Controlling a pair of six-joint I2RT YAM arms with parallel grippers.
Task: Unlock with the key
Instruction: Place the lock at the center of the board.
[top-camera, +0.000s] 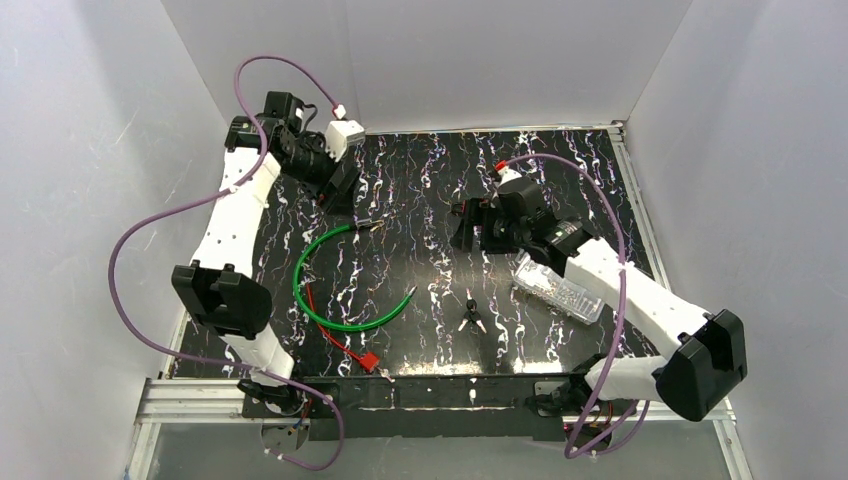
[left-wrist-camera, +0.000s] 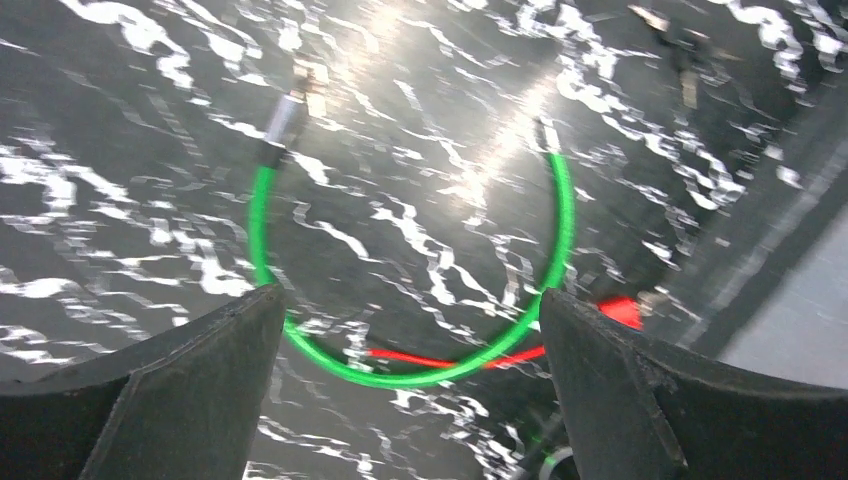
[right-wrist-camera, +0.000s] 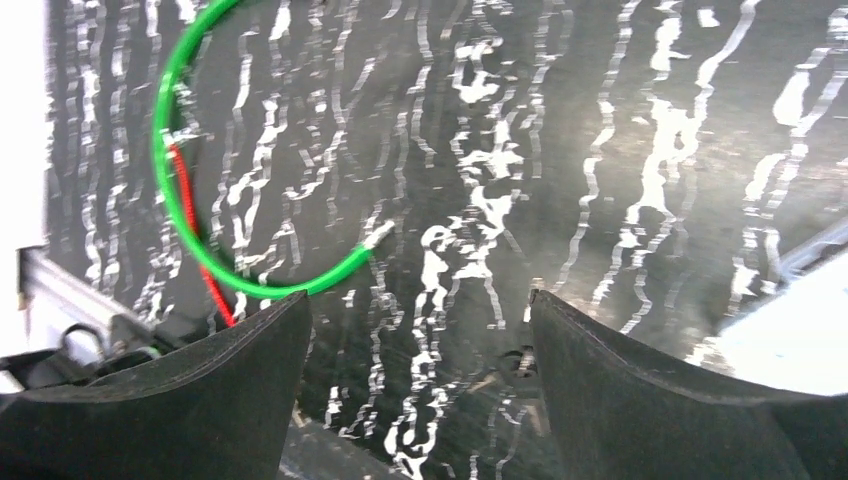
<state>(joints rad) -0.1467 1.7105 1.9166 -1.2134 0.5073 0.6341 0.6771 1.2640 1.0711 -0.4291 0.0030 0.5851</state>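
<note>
Black key (top-camera: 470, 316) lying loose, clear of the wide-spread right pincer (top-camera: 463, 226)

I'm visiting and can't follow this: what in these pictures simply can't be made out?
Top view: the small dark object mid-table is too small to call a key.
Top view: the right arm covers part of the clear packet; its contents are too small.
Left wrist view: the green cable is motion-blurred.
Right wrist view: a finger hides the lower end of the red cord.
</note>
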